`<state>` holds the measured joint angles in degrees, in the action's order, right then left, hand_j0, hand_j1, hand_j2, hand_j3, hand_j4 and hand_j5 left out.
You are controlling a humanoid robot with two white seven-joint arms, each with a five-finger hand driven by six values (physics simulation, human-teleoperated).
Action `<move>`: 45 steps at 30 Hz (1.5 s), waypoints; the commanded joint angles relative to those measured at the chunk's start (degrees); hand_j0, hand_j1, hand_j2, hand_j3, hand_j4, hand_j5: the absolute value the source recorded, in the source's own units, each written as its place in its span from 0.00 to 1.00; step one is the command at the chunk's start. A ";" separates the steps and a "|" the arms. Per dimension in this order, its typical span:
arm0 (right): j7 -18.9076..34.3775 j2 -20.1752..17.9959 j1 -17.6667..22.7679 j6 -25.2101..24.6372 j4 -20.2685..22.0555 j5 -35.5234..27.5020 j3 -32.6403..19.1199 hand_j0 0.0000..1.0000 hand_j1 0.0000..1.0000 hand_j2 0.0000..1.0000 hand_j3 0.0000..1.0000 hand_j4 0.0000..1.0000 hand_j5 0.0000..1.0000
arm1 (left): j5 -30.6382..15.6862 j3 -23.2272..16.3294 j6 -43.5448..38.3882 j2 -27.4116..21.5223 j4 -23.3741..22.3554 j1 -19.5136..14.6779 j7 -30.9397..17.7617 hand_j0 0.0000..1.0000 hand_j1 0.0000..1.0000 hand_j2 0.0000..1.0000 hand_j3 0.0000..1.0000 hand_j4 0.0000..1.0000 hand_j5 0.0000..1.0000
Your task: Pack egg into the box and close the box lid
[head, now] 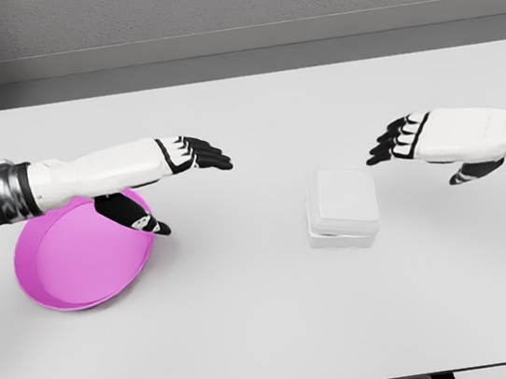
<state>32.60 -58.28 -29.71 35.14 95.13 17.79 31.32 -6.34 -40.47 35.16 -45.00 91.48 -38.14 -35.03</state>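
- Head view: the white box (341,207) sits on the table (274,337) a bit right of centre, and its lid looks flat down on top, so the closing part seems done
- No egg in sight anywhere. Pretty sure it's inside the box, but with the lid down I honestly can't tell from here
- The pink bowl (75,266) on the left looks empty in the part I can see; the left arm covers its top edge
- Left hand (193,154) hovers above the table just past the bowl, fingers stretched out, thumb hanging down, holding nothing
- Right hand (408,138) floats up and to the right of the box, not touching it, fingers loosely spread, also empty
- So as far as I can judge the job's basically finished, nothing obvious left except maybe pulling the arms away
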 commanded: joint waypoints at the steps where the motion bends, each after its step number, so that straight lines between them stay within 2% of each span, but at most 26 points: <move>1: 0.00 0.01 0.00 -0.14 0.06 -0.30 0.76 1.00 1.00 1.00 1.00 1.00 1.00 | -0.43 0.13 -0.16 -0.08 0.02 0.00 0.03 1.00 1.00 1.00 1.00 1.00 1.00; 7: 0.18 1.42 -0.44 -0.14 0.06 -0.30 4.54 1.00 1.00 1.00 1.00 1.00 1.00 | -0.43 0.04 -0.16 -1.84 -0.16 -0.09 0.03 1.00 1.00 1.00 1.00 1.00 1.00; 14: -0.35 1.24 -2.64 -0.14 0.23 -0.30 4.36 1.00 1.00 1.00 1.00 1.00 1.00 | -0.61 0.13 -0.16 -1.84 -0.16 -0.18 0.03 1.00 1.00 1.00 1.00 1.00 1.00; 39: -0.44 2.39 -3.34 -0.14 0.15 -0.30 4.45 1.00 1.00 1.00 1.00 1.00 1.00 | -0.61 0.04 -0.16 -2.54 -0.95 -0.09 0.03 1.00 1.00 1.00 1.00 1.00 1.00; 43: -0.52 2.39 -3.60 -0.14 -0.56 -1.62 4.10 1.00 1.00 1.00 1.00 1.00 1.00 | -0.69 0.04 -0.16 -2.63 -0.95 0.00 0.03 1.00 1.00 1.00 1.00 1.00 1.00; 45: -0.52 2.39 -3.60 -0.14 -2.31 -2.24 3.22 1.00 1.00 1.00 1.00 1.00 1.00 | -0.69 0.04 -0.16 -2.63 -1.04 0.00 0.03 1.00 1.00 1.00 1.00 1.00 1.00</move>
<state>32.11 -55.83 -33.31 35.14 93.89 16.47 35.11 -6.56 -40.46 35.16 -47.56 90.51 -38.14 -35.02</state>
